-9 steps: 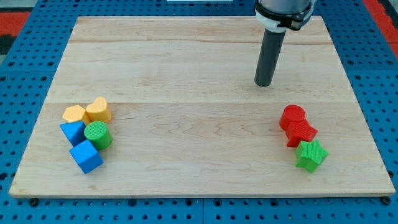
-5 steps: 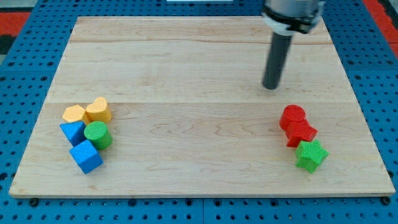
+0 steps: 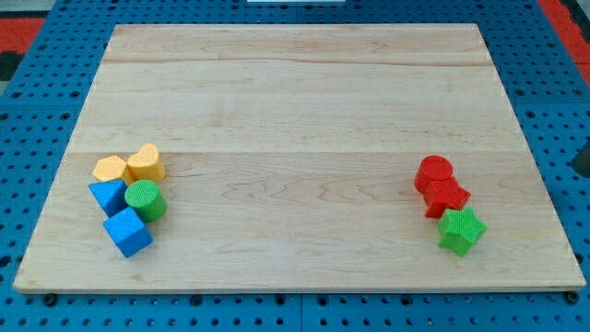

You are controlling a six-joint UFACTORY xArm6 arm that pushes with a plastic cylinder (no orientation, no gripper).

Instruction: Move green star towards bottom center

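Near edge of the worktop (image 3: 295, 267): bare wood along the view's bottom centre, the stretch named as the goal, with nothing lying on it.

Just above, at the view's lower right: green star (image 3: 461, 230), resting flat near the right edge and touching the red block (image 3: 447, 196) directly above it; behind that, touching in turn, a red cylinder (image 3: 433, 172). Three pieces forming a short chain slanting up and to the left, the star being its lowest, outermost link and so reachable from the right without disturbing the reds.

At the view's lower left, well apart from the star: blue cube (image 3: 127, 231) nearest, then green cylinder (image 3: 145, 199) beside a second blue block (image 3: 108, 195), then two yellow blocks (image 3: 128, 166) side by side at the back. Packed in one tight cluster, clear of any straight path from star to bottom centre.

Farther back: open boards up to the top edge.

My tip: just showing at the view's right edge, off the boards, to the right of the red blocks and green star and slightly farther back. No claw on this rig and none in view; nothing held, state impossible to tell.

Judged progress: star not yet moved toward goal. Likely requirement: contact on the star's right side, pushing leftward and slightly down, at risk of dragging the adjoining red block along.
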